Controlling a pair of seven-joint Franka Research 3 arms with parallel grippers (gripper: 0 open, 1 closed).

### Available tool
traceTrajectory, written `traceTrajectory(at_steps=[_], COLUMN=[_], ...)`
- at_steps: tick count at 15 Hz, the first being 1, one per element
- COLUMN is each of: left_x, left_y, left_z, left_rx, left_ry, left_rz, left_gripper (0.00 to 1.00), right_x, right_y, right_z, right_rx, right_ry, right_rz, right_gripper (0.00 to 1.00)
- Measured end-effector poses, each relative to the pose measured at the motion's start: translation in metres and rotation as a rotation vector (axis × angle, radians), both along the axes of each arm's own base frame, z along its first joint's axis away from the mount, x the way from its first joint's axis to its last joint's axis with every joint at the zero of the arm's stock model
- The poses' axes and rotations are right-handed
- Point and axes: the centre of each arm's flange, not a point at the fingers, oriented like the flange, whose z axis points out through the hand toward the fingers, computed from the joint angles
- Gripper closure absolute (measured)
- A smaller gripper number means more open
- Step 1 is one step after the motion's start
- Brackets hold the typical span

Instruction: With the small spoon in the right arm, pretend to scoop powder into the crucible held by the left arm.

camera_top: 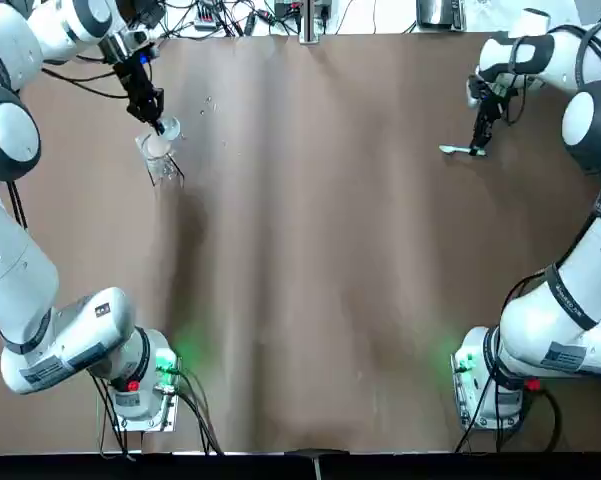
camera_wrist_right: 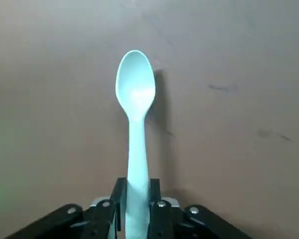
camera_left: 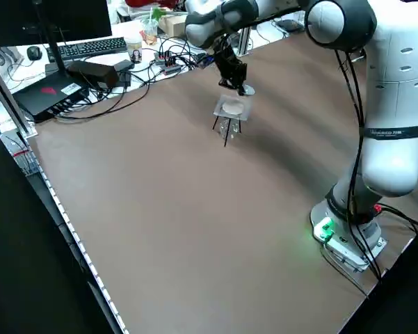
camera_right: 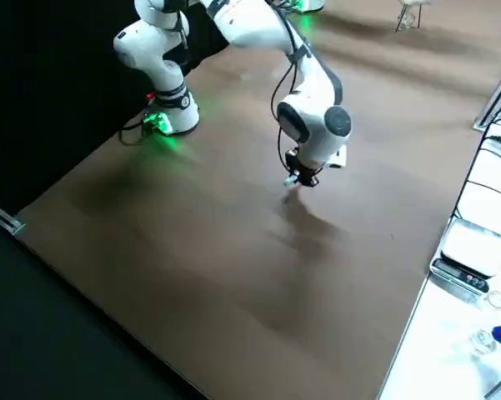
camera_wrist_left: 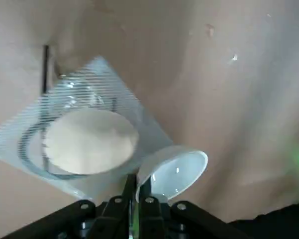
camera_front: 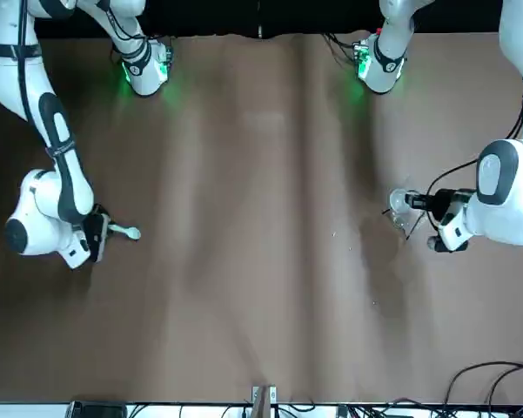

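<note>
My left gripper (camera_top: 152, 113) is at the far left of the table, shut on the rim of a small white crucible (camera_wrist_left: 176, 170), which also shows as a crucible (camera_top: 167, 128) from overhead. Beside it stands a small tripod stand (camera_top: 157, 155) with a mesh square (camera_wrist_left: 84, 139) and a white disc (camera_wrist_left: 89, 142) on top. At the far right my right gripper (camera_top: 480, 140) is shut on the handle of a small pale spoon (camera_wrist_right: 136, 119); the spoon (camera_top: 458, 150) sticks out toward the table's middle, close above the brown tabletop.
The brown table (camera_top: 320, 260) is bare between the two arms. Cables and equipment (camera_top: 230, 15) line the far edge. A keyboard and more gear (camera_left: 90, 52) sit on a desk beyond the left side. A scale (camera_right: 471, 250) stands on a bench off the right side.
</note>
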Motion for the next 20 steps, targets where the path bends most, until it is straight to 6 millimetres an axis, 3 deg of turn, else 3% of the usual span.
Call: traceTrajectory(at_steps=[4,5,6,9,13,17,20], left_x=[-0.003,-0.003,-0.004,-0.012,-0.013,-0.015,-0.012], left_y=[-0.05,-0.083,-0.101,-0.155,-0.204,-0.252,-0.269], left_z=[0.02,0.032,0.037,0.044,0.049,0.047,0.038], left_rx=[0.006,0.021,0.024,-0.029,-0.09,-0.124,-0.128], left_ry=[0.044,0.046,0.049,0.087,0.071,0.033,0.004], left_rz=[-0.008,-0.006,-0.005,0.027,0.073,0.113,0.137], left_gripper=[0.94,0.94,0.94,0.94,0.94,0.94,0.94], right_x=[-0.008,-0.01,-0.011,-0.009,-0.011,-0.025,-0.039], right_y=[0.055,0.078,0.088,0.105,0.128,0.195,0.25], right_z=[-0.003,-0.003,-0.003,0.01,0.03,0.032,0.033], right_rx=[-0.029,-0.036,-0.029,0.049,0.117,0.033,-0.004], right_ry=[0.111,0.14,0.149,0.211,0.361,0.482,0.566], right_rz=[-0.031,-0.054,-0.071,-0.141,-0.312,-0.438,-0.522], right_gripper=[0.77,0.78,0.78,0.78,0.78,0.78,0.78])
